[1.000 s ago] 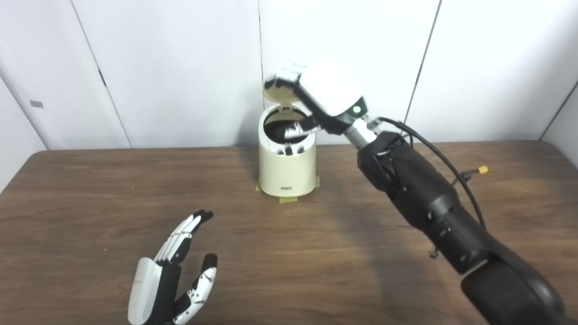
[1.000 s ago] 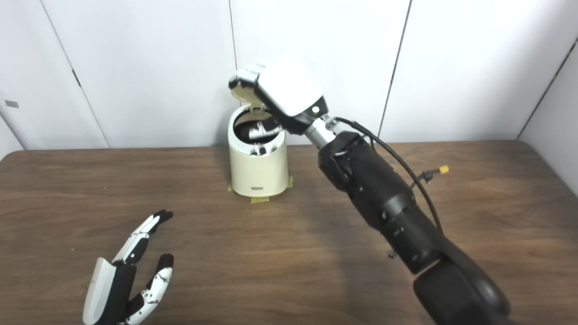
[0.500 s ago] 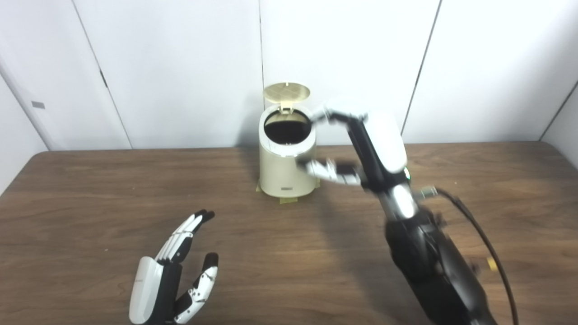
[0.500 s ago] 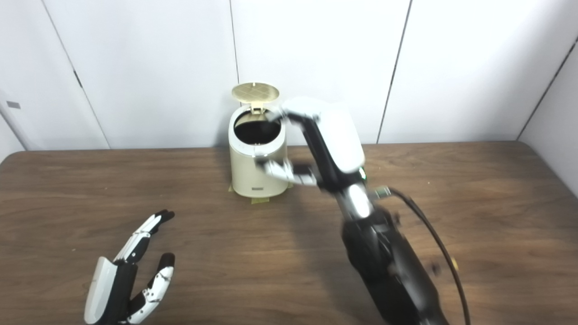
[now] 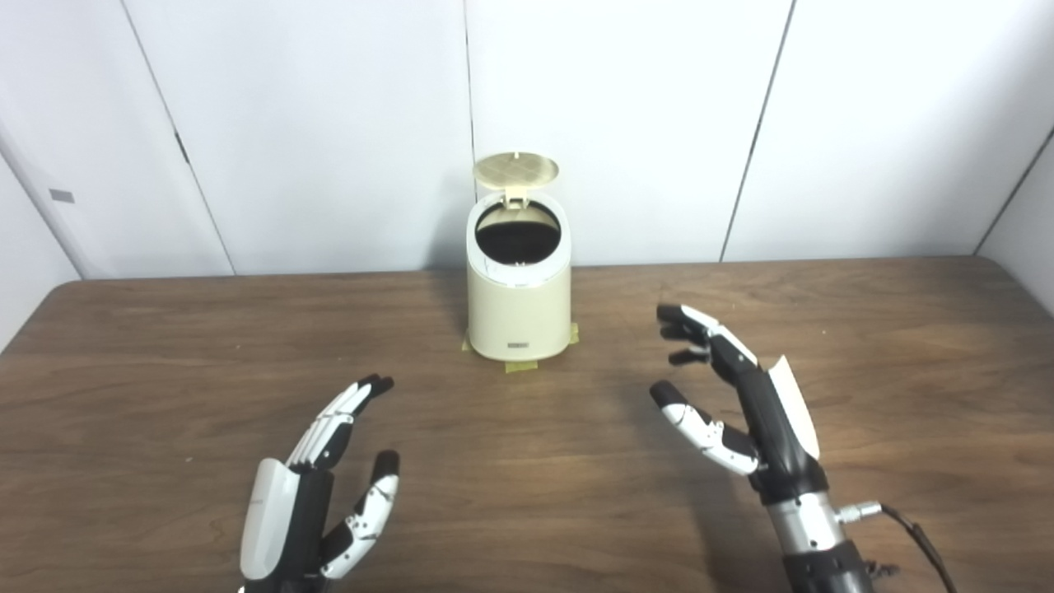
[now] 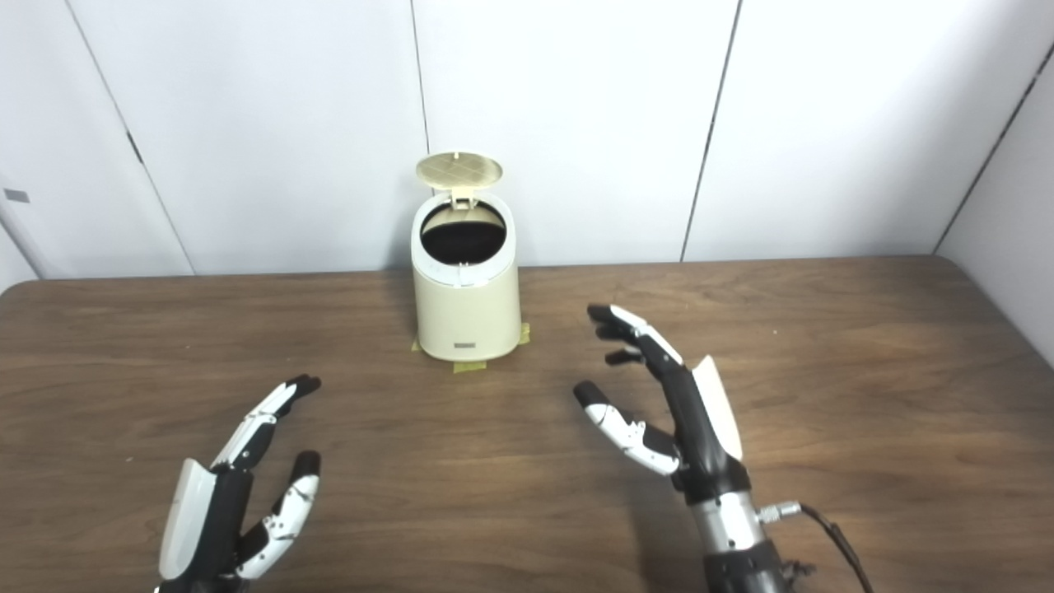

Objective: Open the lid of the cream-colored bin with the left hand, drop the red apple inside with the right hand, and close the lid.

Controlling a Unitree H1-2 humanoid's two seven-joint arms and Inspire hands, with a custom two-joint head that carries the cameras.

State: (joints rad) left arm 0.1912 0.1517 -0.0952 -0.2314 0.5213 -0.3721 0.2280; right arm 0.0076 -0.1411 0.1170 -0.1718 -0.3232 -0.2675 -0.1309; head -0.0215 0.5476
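Left hand (image 5: 317, 494): nearest the camera on the left, low over the bench (image 5: 165, 395), fingers spread and pointing up and away, grasping nothing
Right hand (image 5: 741, 412): near right, also released, fingers apart and a little curled, palm turned toward the middle, nothing in it, well apart from the bin
Cable: a dark lead runs off the right wrist and is cut by the bottom edge
Tape: yellowish strips (image 5: 521, 365) peek out under the foot of the bin
Bin (image 5: 519, 305): cream-colored, upright at the far middle of the bench, close to the white wall panels (image 5: 329, 123)
Lid (image 5: 515, 170): hinged at the back and standing up, so the mouth is wide open
Apple: no red apple shows anywhere on the bench or in either hand; I judge it is down inside the bin, but the dark mouth gives nothing away
Step in hand: opening looks done and the drop looks done too, so closing the lid is what remains
Next move: a hand has to reach across to the far bin, come over the raised lid and tip it forward and down onto the rim without shoving the bin off its tape
Hard to make out: the inside of the bin is plain black; both forearms are cut off at the bottom edge
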